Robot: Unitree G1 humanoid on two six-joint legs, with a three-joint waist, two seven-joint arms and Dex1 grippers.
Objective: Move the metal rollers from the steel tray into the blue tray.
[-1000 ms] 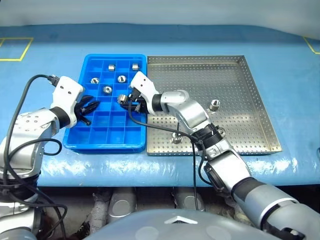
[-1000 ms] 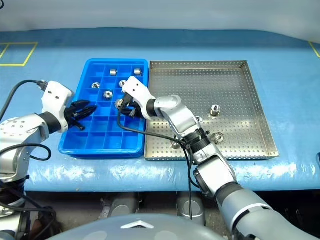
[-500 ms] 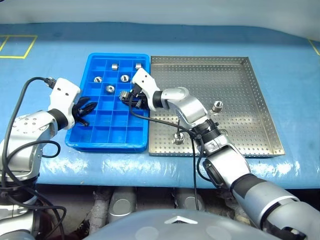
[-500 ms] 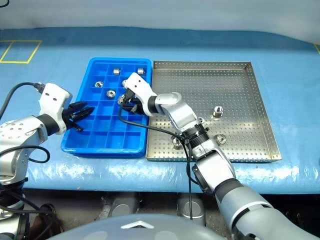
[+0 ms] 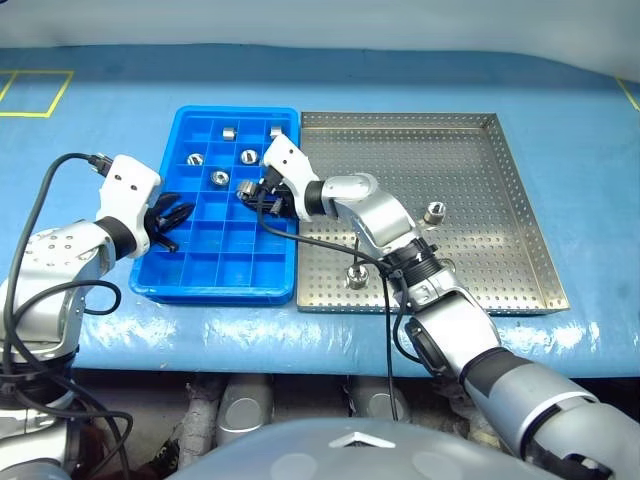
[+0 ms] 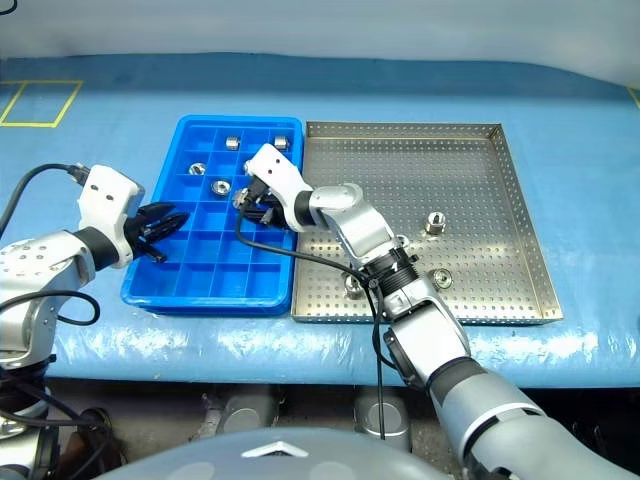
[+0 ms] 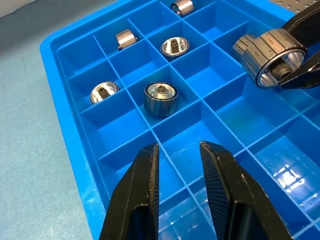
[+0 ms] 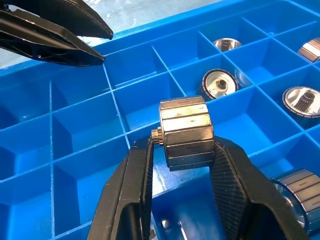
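The right gripper (image 8: 182, 165) clamps a small shiny silver metal roller (image 8: 186, 131) above the bright blue gridded plastic tray (image 5: 180, 282); the empty left gripper (image 7: 179, 165) hovers open.

A blue table cover (image 5: 100, 130) (yellow tape outline (image 5: 32, 95) at its far left corner) spans the scene

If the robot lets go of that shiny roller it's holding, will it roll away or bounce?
Probably not far. The metal roller in the right end effector looks solid and heavy for its size, so likely a clunk rather than a bounce. It is round, so it might roll, but the blue tray has walled compartments that should stop it.
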